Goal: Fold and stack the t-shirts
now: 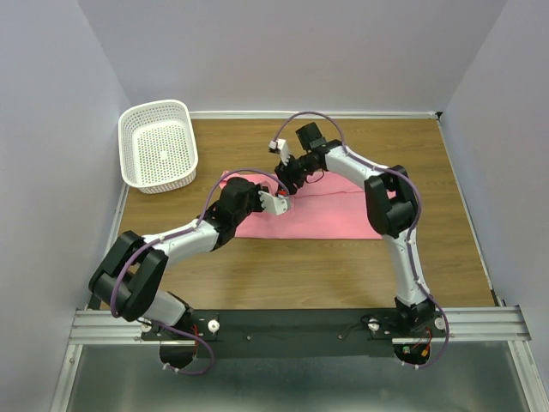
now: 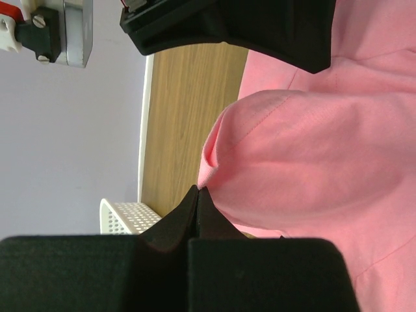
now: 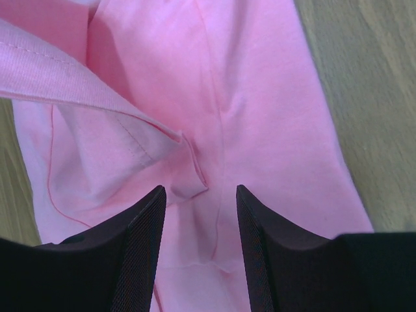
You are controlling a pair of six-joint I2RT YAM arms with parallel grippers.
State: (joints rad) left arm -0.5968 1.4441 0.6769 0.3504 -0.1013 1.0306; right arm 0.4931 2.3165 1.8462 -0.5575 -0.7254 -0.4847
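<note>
A salmon-pink t-shirt [image 1: 322,210] lies partly folded on the wooden table, mid-centre. My left gripper [image 1: 279,202] is at the shirt's left part; in the left wrist view its jaws [image 2: 197,190] are shut on a fold of the shirt's edge [image 2: 305,156], which is lifted. My right gripper [image 1: 287,176] hovers over the shirt's upper left; in the right wrist view its fingers [image 3: 198,192] stand open just above pink fabric [image 3: 260,97], with a hemmed flap [image 3: 78,88] at the left. Nothing is between them.
A white perforated plastic basket [image 1: 158,144] stands at the back left of the table; its rim shows in the left wrist view [image 2: 120,218]. Bare wood [image 1: 309,275] lies in front of the shirt. Grey walls enclose the table.
</note>
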